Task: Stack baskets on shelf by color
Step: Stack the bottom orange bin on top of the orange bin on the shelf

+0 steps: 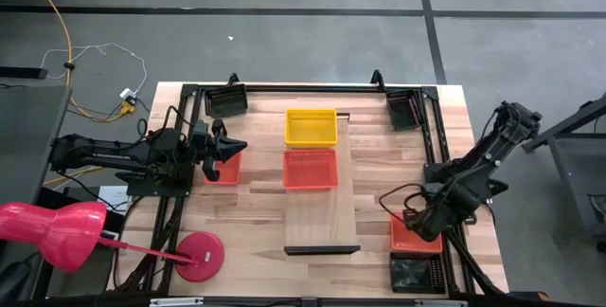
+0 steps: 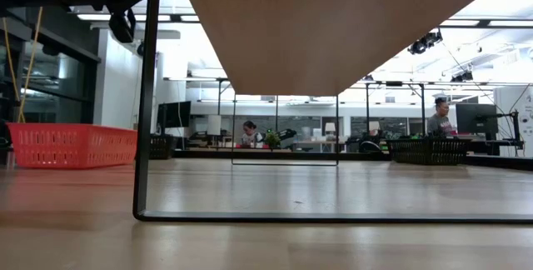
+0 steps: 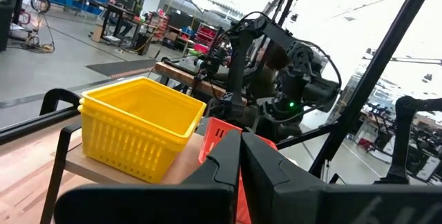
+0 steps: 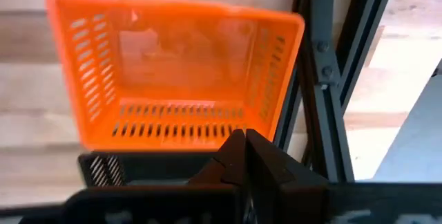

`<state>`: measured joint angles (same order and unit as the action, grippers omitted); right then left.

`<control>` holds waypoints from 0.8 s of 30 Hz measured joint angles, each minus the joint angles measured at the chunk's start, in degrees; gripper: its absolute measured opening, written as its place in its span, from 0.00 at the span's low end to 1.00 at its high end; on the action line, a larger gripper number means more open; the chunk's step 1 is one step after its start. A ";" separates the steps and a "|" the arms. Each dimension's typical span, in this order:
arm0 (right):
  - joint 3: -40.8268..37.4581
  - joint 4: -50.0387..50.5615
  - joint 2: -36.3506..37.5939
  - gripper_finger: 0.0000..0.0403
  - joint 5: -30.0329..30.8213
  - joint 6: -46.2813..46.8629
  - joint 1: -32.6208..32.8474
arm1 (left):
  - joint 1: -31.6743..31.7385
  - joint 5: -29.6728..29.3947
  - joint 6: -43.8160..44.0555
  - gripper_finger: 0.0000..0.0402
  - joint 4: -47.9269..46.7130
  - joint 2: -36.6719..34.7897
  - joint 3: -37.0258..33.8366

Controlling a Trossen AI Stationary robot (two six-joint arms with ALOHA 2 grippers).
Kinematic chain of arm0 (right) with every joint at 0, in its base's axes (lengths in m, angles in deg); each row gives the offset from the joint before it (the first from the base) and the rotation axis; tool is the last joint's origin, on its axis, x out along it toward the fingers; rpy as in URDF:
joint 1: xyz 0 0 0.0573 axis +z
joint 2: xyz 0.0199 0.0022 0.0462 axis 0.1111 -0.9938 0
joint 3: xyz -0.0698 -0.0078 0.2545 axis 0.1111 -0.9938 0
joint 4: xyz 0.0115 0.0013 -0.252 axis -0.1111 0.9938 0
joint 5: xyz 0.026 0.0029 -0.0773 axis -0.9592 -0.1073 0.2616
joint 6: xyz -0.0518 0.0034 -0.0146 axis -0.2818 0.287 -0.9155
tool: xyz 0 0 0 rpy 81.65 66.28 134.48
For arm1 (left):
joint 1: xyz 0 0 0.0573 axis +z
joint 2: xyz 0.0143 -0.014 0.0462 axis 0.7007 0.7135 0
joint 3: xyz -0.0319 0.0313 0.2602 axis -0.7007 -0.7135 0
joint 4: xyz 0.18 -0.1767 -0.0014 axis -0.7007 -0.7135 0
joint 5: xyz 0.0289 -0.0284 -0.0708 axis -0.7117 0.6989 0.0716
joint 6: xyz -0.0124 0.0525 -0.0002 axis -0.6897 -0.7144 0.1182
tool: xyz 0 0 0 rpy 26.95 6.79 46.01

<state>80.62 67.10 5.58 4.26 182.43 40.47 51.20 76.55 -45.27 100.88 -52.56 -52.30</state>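
Observation:
The shelf (image 1: 322,203) is a long light-wood board on a dark frame in the middle of the table. A yellow basket (image 1: 311,127) stands on its far end, with a red-orange basket (image 1: 310,169) just nearer. My left gripper (image 1: 239,146) is shut and level at the left, above another red-orange basket (image 1: 225,169); in the left wrist view it (image 3: 239,149) points toward the red-orange basket on the shelf. My right gripper (image 4: 243,142) is shut and points down over a red-orange basket (image 4: 176,72) resting on the table at the near right (image 1: 417,239).
A black basket (image 1: 419,274) lies at the near right corner, right beside the red-orange one. Two more black baskets sit at the far left (image 1: 227,101) and far right (image 1: 404,110). A pink lamp (image 1: 57,231) with a round base (image 1: 199,255) stands at the near left.

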 joint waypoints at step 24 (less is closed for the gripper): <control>-15.85 -7.63 -0.04 0.43 -2.89 0.11 -0.07 | 0.00 0.01 0.50 0.00 0.01 -0.01 0.00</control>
<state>64.76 59.47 5.54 1.36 182.54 40.40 51.20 76.56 -44.77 100.88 -52.57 -52.30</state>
